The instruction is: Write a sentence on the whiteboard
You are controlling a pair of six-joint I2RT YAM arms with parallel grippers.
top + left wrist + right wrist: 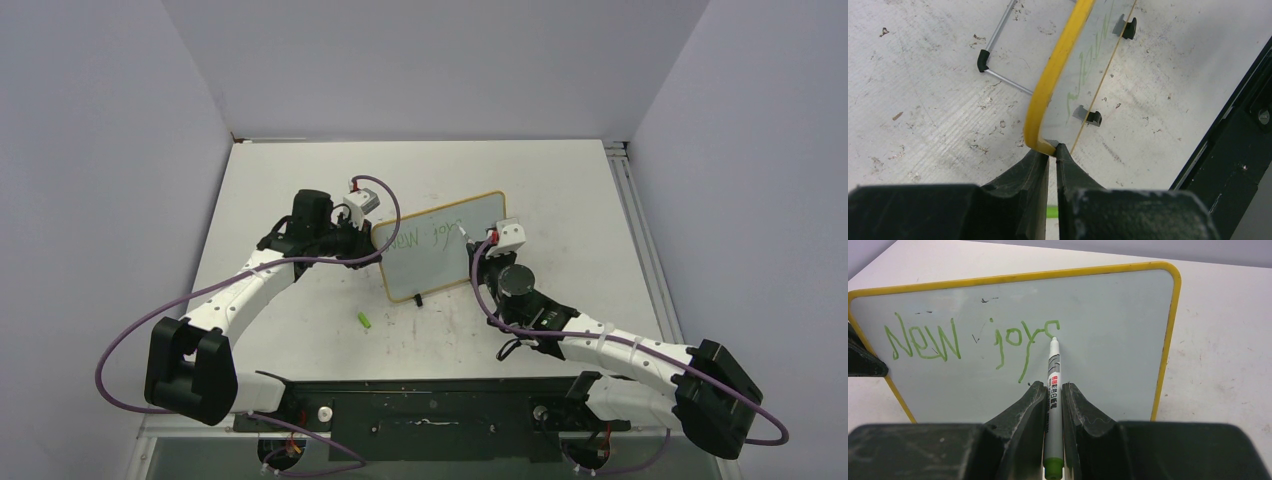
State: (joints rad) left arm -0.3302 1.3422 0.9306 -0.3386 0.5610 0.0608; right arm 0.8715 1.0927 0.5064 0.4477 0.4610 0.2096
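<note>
Here the left tool is clamped on the whiteboard, the right tool on a marker tipped at the sentence.

White-shelled arms, black joints, looping purple cables, scuffed black pincer fingers, white wrist cameras

Scuffed white table, whiteboard standing on it, small green object nearby

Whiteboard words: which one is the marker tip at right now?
The second word, "joys": the marker tip sits by its last letter; "New" lies further left.
</note>
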